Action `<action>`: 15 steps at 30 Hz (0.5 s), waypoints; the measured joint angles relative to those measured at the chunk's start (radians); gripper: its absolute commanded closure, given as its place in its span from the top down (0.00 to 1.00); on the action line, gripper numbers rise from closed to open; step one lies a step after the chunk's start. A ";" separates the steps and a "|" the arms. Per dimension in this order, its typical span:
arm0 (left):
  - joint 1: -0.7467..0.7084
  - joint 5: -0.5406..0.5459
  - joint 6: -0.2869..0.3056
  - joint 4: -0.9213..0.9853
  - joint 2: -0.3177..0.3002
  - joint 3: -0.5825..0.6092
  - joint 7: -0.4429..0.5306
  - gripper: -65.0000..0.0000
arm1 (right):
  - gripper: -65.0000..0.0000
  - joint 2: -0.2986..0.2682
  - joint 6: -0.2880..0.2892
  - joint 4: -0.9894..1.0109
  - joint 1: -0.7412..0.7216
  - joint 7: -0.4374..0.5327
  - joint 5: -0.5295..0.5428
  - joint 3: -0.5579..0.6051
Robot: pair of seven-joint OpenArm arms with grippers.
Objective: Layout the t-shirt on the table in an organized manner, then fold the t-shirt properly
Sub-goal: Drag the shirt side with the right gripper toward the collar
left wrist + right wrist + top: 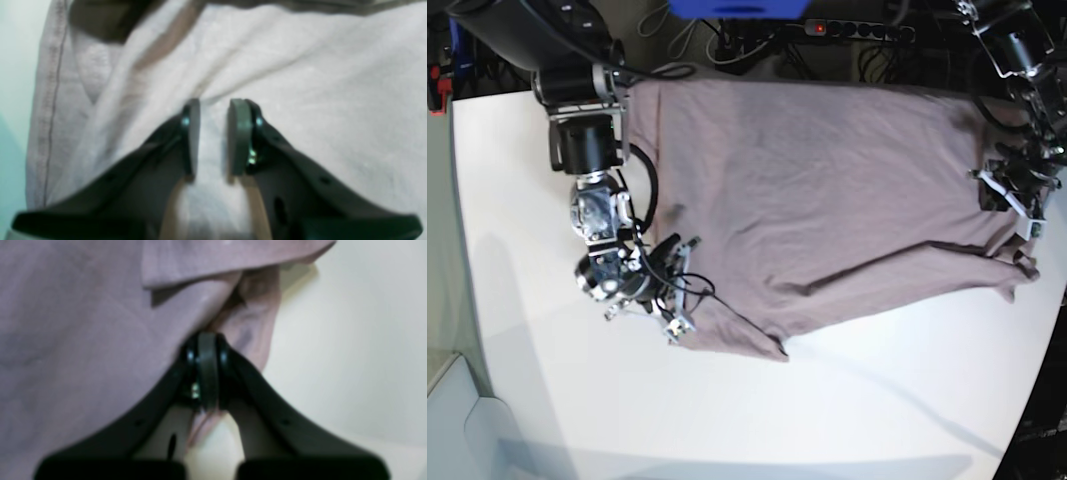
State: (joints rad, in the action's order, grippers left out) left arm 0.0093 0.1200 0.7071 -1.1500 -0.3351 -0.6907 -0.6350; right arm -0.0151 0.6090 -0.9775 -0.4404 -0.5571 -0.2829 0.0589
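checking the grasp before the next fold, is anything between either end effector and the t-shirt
Nothing visible. The right end effector is shut on the t-shirt edge; the left end effector has nothing between its pads, with a gap showing.

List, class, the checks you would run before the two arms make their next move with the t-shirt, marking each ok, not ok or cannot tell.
1. Right gripper shut on the t-shirt edge: ok.
2. Left gripper gripping cloth: not ok; its jaws stand apart with nothing between them.
3. T-shirt spread flat: not ok; folds near both grippers.
4. T-shirt fully on the table: cannot tell; the far edge meets the table's rim.
5. Bare table in front for folding: ok.
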 measured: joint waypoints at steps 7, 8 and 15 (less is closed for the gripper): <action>-0.003 -0.011 -0.001 0.000 0.003 -0.066 -0.018 0.23 | 0.00 -0.068 0.000 0.113 -0.066 0.070 0.008 0.001; -0.002 -0.011 -0.001 0.000 0.003 -0.066 -0.019 0.23 | 0.00 -0.079 0.000 0.134 -0.078 0.083 0.011 0.000; -0.002 -0.010 -0.003 0.000 0.008 -0.065 -0.016 0.23 | 0.00 -0.152 -0.110 0.237 -0.140 0.148 0.003 0.000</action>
State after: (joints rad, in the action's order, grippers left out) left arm 0.0074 0.1097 0.7040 -1.1500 -0.3267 -0.7555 -0.6510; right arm -0.1669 0.4992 -0.7410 -0.5800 -0.4091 -0.2794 0.0589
